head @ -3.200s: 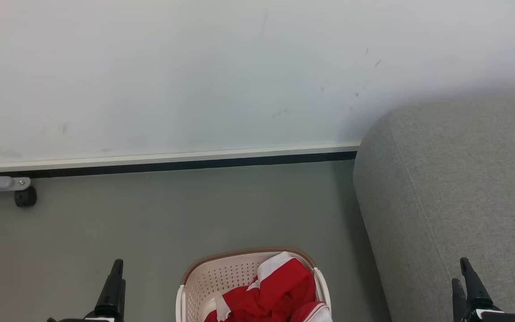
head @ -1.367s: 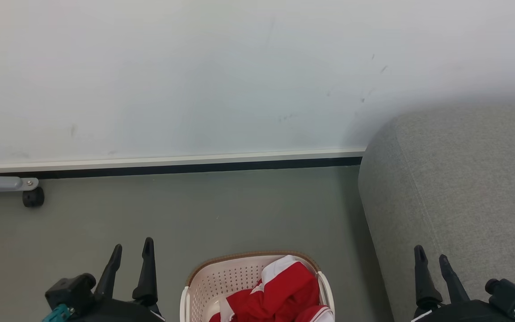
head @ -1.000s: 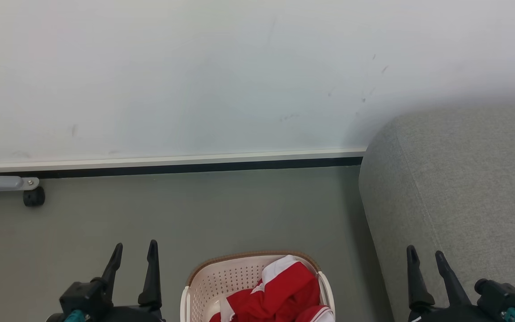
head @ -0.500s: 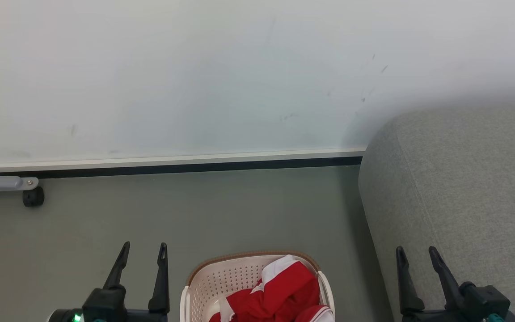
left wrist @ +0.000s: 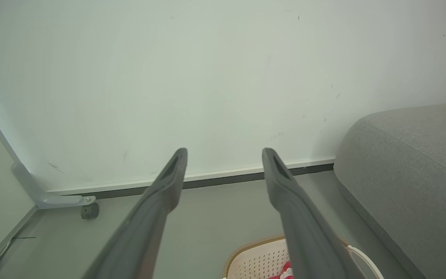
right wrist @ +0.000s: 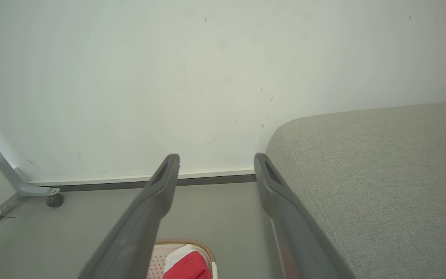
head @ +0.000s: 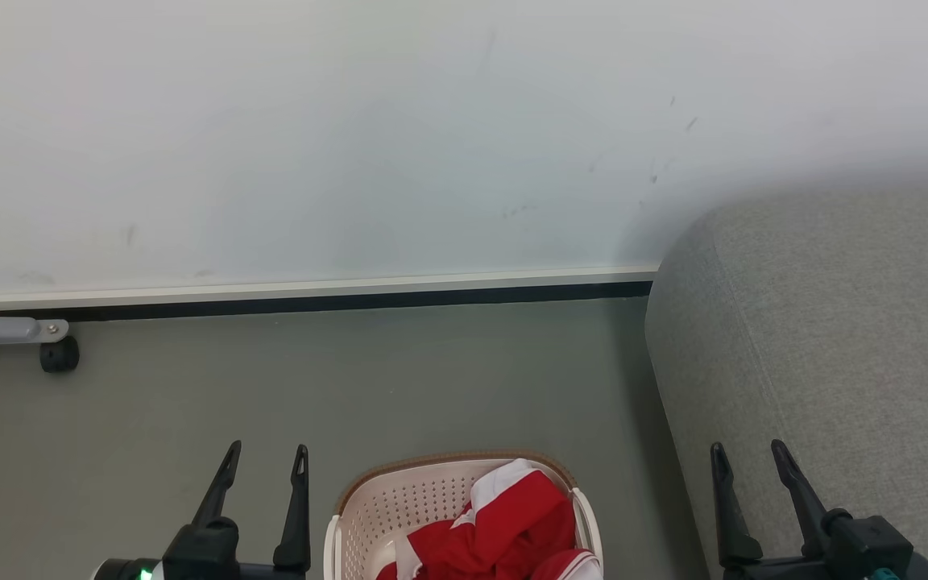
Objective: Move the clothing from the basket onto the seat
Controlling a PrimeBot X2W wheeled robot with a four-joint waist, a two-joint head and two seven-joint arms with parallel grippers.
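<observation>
Red clothing point(head: 512, 524) with white panels, crumpled and heaped in the right part of the basket point(head: 383, 506). Cream-white perforated walls, brown woven-look rim, upright on the floor. Close on its right, the large grey fabric seat point(head: 834, 338), rounded edge.

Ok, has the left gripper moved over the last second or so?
Yes. In the head view the left gripper has shifted right, toward the basket, whose rim has stayed put.

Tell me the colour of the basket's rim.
Brown woven-look rim on the cream basket; clearest in head view.
</observation>
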